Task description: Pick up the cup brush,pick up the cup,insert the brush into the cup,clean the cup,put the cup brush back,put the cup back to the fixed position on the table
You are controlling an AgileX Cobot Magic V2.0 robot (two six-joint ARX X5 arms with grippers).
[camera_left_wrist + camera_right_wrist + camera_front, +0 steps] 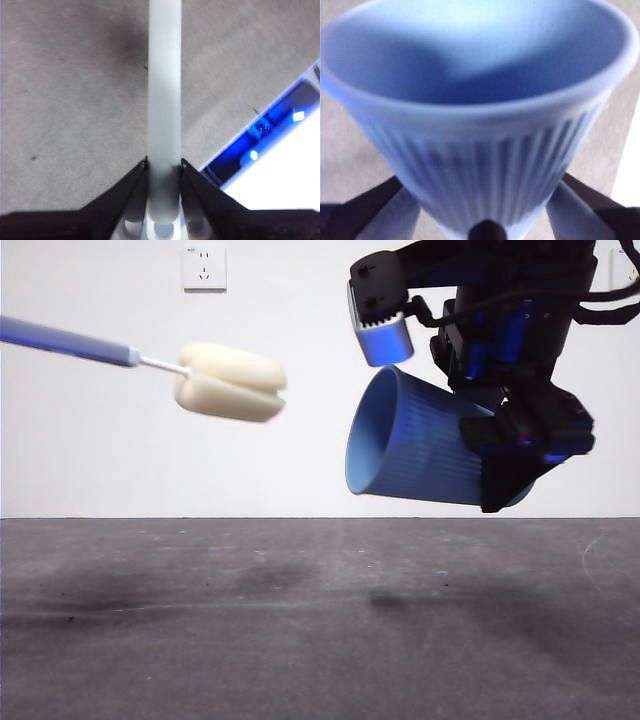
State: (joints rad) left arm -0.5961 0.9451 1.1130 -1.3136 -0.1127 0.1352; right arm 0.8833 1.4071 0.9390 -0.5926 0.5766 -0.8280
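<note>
Front view: right gripper clamps the cup, tilted; left gripper pinches the cup brush. Insertion requires aligning sponge with mouth.

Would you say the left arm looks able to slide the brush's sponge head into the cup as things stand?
Probably yes: the cup, held in the right hand, is tipped with its mouth toward the sponge head, and only open air lies between them.
</note>
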